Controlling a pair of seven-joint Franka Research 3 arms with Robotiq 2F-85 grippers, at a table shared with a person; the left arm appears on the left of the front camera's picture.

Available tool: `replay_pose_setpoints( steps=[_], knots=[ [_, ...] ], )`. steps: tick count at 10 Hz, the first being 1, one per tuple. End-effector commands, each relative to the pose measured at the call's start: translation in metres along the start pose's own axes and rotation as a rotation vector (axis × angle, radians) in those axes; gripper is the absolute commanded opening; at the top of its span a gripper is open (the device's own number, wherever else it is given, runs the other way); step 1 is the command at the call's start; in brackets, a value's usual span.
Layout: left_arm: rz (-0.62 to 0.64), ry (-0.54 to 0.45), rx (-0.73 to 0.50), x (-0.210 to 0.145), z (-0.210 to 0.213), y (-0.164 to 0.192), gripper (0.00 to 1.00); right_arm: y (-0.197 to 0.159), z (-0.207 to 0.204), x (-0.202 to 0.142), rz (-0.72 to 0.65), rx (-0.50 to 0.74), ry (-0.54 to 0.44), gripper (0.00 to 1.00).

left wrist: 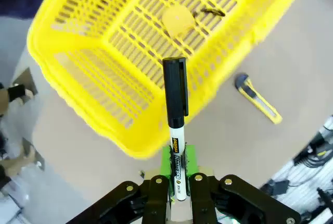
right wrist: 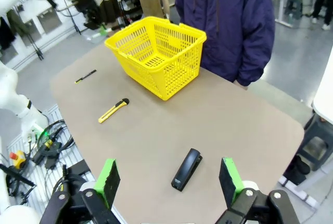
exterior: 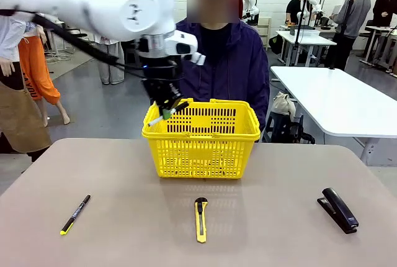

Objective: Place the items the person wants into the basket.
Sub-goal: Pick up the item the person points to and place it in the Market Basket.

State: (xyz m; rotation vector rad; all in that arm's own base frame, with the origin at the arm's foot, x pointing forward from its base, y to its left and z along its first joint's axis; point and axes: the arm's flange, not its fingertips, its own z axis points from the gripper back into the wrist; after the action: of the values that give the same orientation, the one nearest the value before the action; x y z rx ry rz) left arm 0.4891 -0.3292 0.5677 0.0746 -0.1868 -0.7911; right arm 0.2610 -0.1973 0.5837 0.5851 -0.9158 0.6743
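Left gripper is clenched on the middle of the marker, above the basket rim; judged light, rigid, slick-barrelled, best gripped mid-barrel; right gripper is released, empty.

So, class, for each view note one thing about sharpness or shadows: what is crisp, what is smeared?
Left wrist view: the marker in the left pincer is crisp, the basket behind it smeared. Front view: sharp, soft shadow on the table before the basket. Right wrist view: sharp, even light, the stapler clearly outlined.
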Motion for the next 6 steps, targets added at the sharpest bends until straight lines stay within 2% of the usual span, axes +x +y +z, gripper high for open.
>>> replay_pose_setpoints(
  steps=[1,4,5,6],
  knots=[
    [-0.162,0.0,0.023,0.048,0.016,-0.002,0.12,-0.002,-0.001,0.0,0.01,0.01,-0.027,1.0],
    [-0.279,-0.006,-0.009,0.073,-0.004,-0.017,0.12,-0.002,-0.001,0.0,0.01,0.01,-0.027,1.0],
    [-0.288,-0.003,-0.014,0.072,-0.009,-0.017,0.12,-0.002,-0.001,0.0,0.01,0.01,-0.027,1.0],
    [-0.23,-0.02,-0.012,0.067,-0.003,-0.022,0.12,-0.002,-0.001,0.0,0.01,0.01,-0.027,1.0]
  ],
)
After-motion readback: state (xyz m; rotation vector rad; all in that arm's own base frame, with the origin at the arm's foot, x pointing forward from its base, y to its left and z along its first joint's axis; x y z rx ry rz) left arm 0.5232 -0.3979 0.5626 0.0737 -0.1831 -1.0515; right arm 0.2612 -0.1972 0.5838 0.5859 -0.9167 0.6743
